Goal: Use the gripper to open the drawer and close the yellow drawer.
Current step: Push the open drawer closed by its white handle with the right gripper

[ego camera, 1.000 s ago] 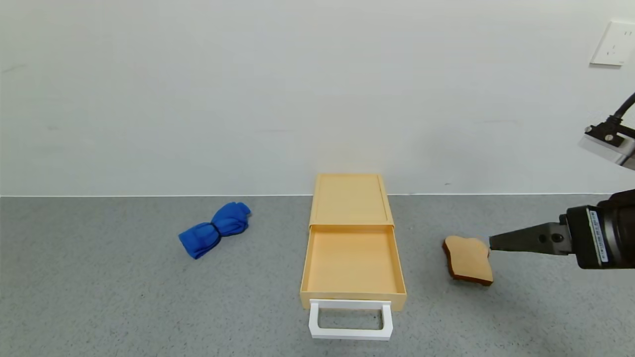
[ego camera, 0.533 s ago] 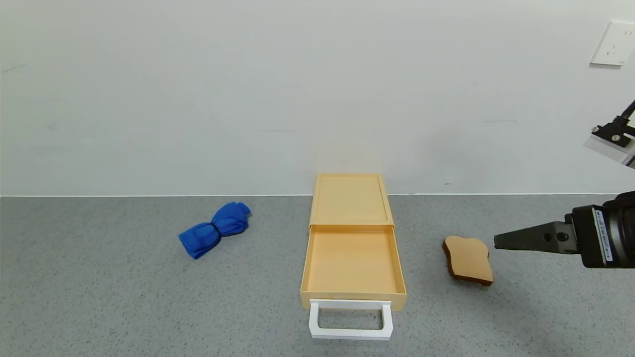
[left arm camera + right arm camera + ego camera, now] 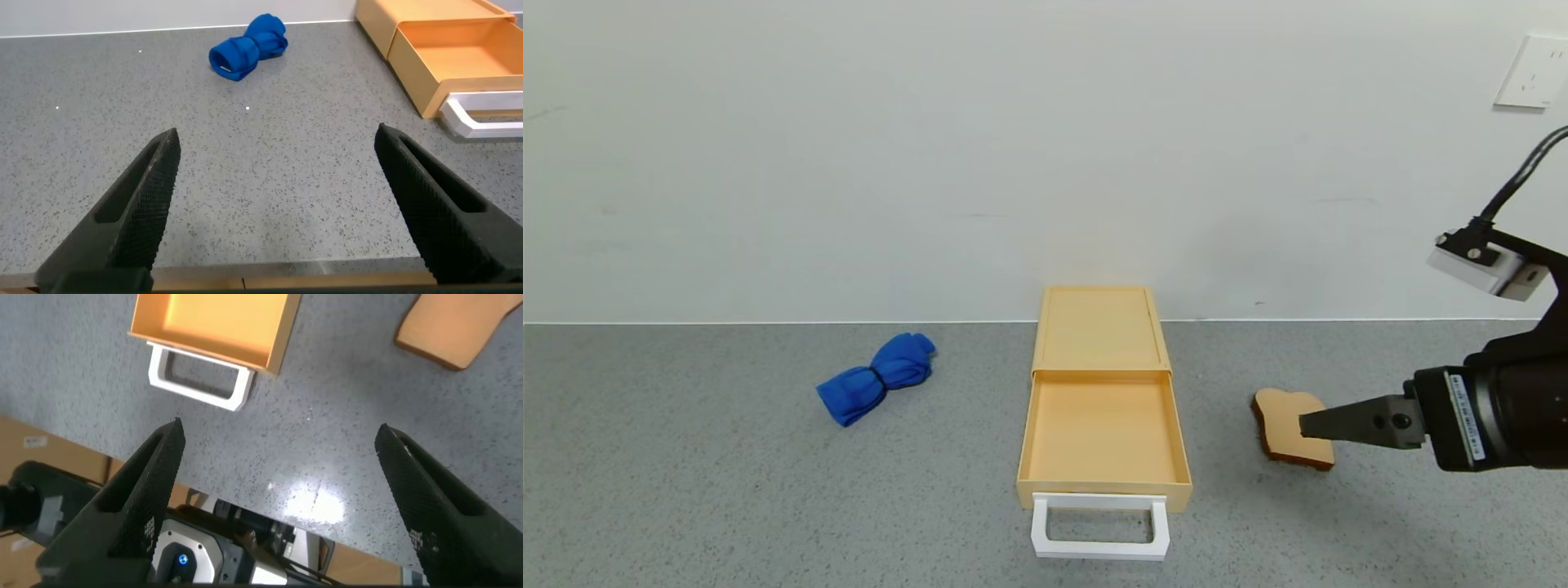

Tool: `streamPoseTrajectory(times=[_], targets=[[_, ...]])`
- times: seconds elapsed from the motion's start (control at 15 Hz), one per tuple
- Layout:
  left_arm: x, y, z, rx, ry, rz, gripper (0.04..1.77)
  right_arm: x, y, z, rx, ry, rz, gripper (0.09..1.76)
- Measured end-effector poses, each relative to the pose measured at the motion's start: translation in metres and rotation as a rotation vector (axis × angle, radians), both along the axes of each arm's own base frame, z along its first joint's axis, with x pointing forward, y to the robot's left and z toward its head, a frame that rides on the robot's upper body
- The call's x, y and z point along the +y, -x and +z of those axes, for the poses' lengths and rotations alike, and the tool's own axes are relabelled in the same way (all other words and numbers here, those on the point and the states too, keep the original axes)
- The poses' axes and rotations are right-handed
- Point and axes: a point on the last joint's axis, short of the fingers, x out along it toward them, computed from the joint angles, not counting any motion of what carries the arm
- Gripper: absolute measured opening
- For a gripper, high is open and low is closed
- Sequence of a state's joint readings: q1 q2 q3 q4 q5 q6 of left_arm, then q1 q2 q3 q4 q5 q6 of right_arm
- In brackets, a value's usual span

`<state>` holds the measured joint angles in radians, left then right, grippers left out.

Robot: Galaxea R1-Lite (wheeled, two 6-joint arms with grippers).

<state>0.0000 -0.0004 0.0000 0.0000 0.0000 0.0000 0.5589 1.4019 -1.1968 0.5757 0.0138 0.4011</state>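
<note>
**Open drawer waits as right tool hovers nearby**

The pale yellow-tan plastic drawer stands pulled out, its white loop handle facing the robot. The right tool, spread wide, hangs over the tan toast-shaped slice, rightward of the drawer; bare grey counter lies between. The left tool is parked, spread.

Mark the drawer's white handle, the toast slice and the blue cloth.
white handle (image 3: 1100, 550), head view, front bar.
toast slice (image 3: 1281, 416), head view, tan top face.
blue cloth (image 3: 876, 377), head view, cinched middle.
</note>
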Motion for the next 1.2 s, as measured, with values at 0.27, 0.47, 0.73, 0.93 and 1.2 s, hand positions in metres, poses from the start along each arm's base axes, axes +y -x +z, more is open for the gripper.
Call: streamPoseTrajectory(times=[0.27, 0.47, 0.73, 0.93, 1.2], targets=[[0.0, 0.0, 0.0, 0.0, 0.0, 0.0, 1.72, 0.044, 0.006, -0.017, 0.06, 0.053, 0.069, 1.71], [0.0, 0.0, 0.0, 0.001, 0.0, 0.0, 1.72, 0.081, 0.009, -0.039, 0.119, 0.107, 0.143, 1.71], [0.0, 0.0, 0.0, 0.0, 0.0, 0.0, 1.72, 0.123, 0.002, -0.059, 0.179, 0.138, 0.162, 1.71], [0.0, 0.0, 0.0, 0.0, 0.0, 0.0, 1.72, 0.155, -0.009, -0.072, 0.192, 0.151, 0.112, 1.71], [0.0, 0.0, 0.0, 0.001, 0.0, 0.0, 1.72, 0.187, -0.027, -0.099, 0.204, 0.199, 0.06, 1.71]])
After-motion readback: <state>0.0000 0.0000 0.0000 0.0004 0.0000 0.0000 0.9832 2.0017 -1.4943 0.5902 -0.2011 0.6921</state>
